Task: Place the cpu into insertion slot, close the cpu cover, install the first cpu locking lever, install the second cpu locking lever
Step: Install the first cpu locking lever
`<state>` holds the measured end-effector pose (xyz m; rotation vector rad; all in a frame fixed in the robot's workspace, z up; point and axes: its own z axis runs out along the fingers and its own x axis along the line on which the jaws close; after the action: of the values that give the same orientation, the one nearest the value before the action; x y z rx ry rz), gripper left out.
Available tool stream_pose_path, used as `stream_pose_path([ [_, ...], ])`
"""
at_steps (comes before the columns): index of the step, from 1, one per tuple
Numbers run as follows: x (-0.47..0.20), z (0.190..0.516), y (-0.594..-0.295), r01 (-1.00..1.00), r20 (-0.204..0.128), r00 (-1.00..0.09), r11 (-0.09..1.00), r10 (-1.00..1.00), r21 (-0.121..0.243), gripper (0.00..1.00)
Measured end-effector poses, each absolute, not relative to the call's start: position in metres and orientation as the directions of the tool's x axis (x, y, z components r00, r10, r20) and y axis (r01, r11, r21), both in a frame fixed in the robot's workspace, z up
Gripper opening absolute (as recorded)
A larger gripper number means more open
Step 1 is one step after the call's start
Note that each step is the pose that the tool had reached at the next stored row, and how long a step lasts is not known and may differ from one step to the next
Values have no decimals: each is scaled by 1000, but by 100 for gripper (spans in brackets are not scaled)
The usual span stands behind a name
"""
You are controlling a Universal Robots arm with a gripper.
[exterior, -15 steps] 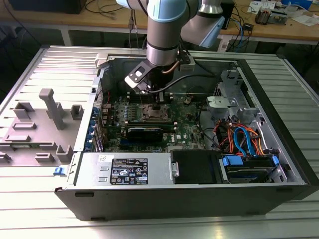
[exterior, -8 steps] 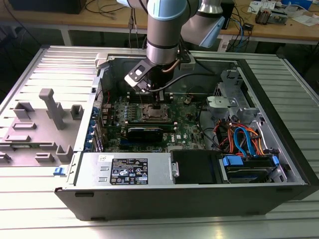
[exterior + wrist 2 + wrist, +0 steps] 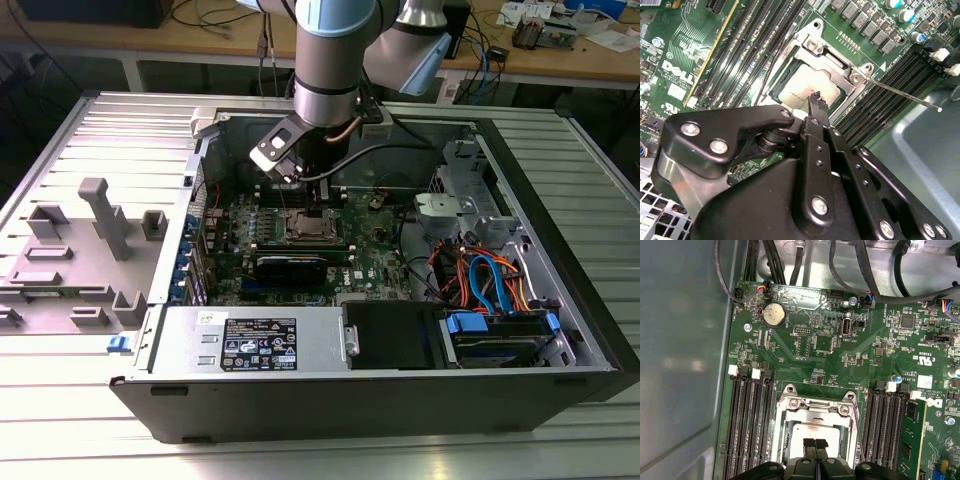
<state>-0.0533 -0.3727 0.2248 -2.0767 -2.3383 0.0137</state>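
Second wrist view puts my gripper [image 3: 815, 98] low over the socket. Its two fingers are pressed together with nothing between them, and the tips are just above the near edge of the cpu [image 3: 801, 86]. The cpu lies in the insertion slot [image 3: 305, 226], silvery top up. The cpu cover [image 3: 832, 56] lies around it with the chip showing through its window; whether the frame is fully flat I cannot tell. One thin locking lever [image 3: 900, 93] juts out unlatched over the memory slots [image 3: 875, 112].

I judge seating the cover to be the step in hand. To do it well I should bear on the metal frame, not on the chip's top. I should push straight down without sliding and keep off the lever so it is not bent. In the first wrist view my fingertips [image 3: 809, 445] sit centred on the socket's near side, which suits an even press.
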Motion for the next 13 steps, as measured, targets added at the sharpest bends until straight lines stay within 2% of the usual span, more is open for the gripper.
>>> stream_pose_path([
  [13,-53,232,-373,993,4,-118,118,993,-17,11],
])
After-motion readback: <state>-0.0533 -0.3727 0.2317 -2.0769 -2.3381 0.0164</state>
